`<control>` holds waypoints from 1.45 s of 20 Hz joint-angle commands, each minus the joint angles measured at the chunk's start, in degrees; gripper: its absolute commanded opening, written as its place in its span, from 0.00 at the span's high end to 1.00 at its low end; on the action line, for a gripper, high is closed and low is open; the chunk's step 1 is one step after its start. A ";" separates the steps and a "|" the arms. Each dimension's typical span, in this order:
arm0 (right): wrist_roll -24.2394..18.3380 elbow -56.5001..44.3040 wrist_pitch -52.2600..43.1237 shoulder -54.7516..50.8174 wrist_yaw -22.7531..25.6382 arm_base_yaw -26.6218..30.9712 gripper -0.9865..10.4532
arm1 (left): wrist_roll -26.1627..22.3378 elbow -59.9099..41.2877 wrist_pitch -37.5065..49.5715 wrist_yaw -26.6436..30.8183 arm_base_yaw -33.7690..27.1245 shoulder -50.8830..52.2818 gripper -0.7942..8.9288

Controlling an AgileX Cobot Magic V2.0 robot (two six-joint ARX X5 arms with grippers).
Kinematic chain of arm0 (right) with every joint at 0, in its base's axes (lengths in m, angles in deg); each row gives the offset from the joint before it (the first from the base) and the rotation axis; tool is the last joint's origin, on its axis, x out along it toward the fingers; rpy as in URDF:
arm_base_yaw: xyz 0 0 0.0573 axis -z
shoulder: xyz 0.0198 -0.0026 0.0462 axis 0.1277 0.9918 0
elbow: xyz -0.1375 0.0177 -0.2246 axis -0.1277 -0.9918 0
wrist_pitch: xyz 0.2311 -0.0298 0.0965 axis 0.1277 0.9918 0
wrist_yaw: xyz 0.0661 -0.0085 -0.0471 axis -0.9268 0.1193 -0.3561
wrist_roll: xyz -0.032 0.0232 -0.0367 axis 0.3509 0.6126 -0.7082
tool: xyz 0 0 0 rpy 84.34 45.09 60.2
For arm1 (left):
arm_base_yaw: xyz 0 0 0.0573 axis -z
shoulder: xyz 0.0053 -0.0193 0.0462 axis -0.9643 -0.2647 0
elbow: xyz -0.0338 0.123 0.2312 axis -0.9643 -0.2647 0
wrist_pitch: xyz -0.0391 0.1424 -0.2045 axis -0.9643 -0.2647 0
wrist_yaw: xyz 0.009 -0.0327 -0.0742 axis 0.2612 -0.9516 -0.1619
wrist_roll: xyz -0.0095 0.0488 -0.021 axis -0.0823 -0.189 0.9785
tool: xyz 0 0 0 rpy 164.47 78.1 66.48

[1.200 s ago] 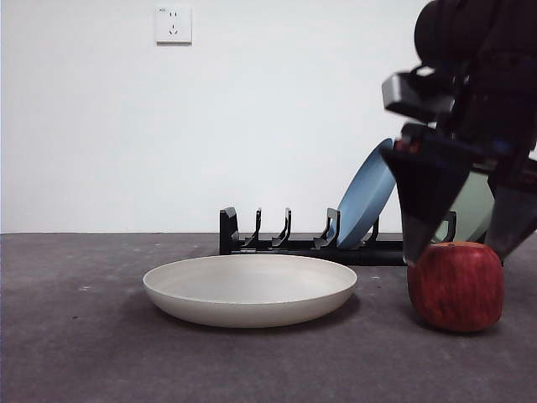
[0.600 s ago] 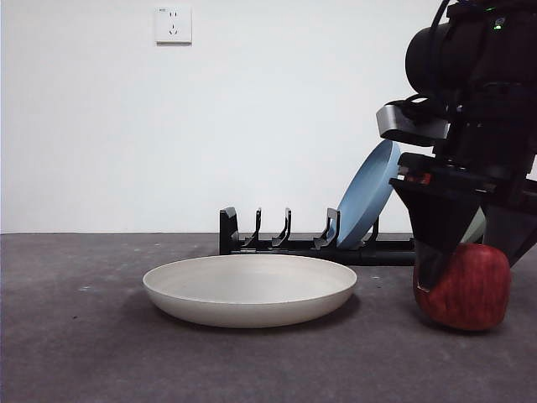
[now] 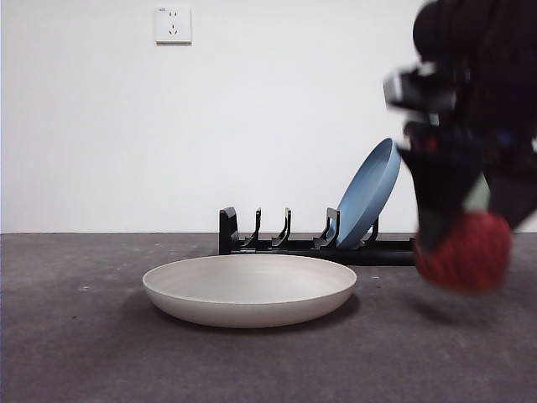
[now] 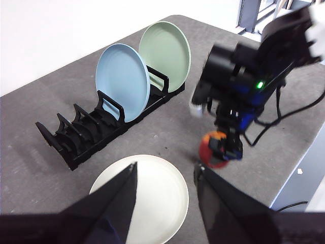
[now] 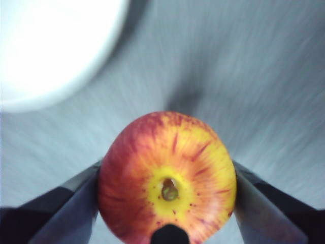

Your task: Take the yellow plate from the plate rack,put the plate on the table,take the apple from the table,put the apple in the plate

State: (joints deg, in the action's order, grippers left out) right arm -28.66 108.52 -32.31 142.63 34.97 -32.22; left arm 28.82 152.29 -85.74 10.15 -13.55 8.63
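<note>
the right gripper (image 3: 464,243) is clamped on the apple (image 3: 463,252), one jaw on each flank as the right wrist view shows, with the fruit's stem end facing the camera. a second ago the apple sat on the table (image 3: 84,353) with the jaws descending around it; half a second ago they had closed on it while it was tilted but still touching the surface; now it hangs clear of the table, blurred with motion, with a faint shadow beneath it. so the pick has succeeded and the lift is under way. the yellow plate (image 3: 250,290) lies flat on the table, in the same spot as in the earlier frames, to the side of the apple and well apart from it, in front of the plate rack (image 3: 285,243). the rack holds the blue plate (image 3: 369,193) leaning in its slot, and the left wrist view shows the pale green plate (image 4: 165,48) in the slot beside it. the left gripper (image 4: 165,178) hovers high above the near rim of the yellow plate, its jaws spread and holding nothing, apparently waiting. in my judgement the plate steps are done and what remains is to carry the apple sideways over the plate, lower it into the middle and release; the grip looks centred, so slipping seems unlikely.
</note>
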 commanded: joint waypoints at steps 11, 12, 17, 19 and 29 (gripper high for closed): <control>0.98 18.62 -8.39 13.99 3.23 -13.27 0.93 | 0.15 -0.17 -0.57 -0.15 0.04 0.04 0.72; 0.98 19.50 -8.87 16.55 3.23 -13.92 0.93 | 0.15 -0.17 -0.72 -0.15 0.04 0.04 0.72; 0.52 21.59 -10.73 25.40 3.98 -15.58 0.93 | 0.15 -0.17 -1.79 -0.11 0.04 0.04 0.72; -0.35 21.59 -10.36 26.64 5.81 -15.74 0.93 | 0.15 -0.15 -2.12 -0.11 0.04 0.04 0.72; -1.40 21.59 -8.11 26.82 5.64 -15.76 0.84 | 0.17 -0.17 -2.23 -0.13 0.04 0.04 0.72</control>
State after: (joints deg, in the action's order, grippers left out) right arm -29.82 130.09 -40.77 168.72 40.87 -47.85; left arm 28.80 152.29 -88.21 9.95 -13.55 8.63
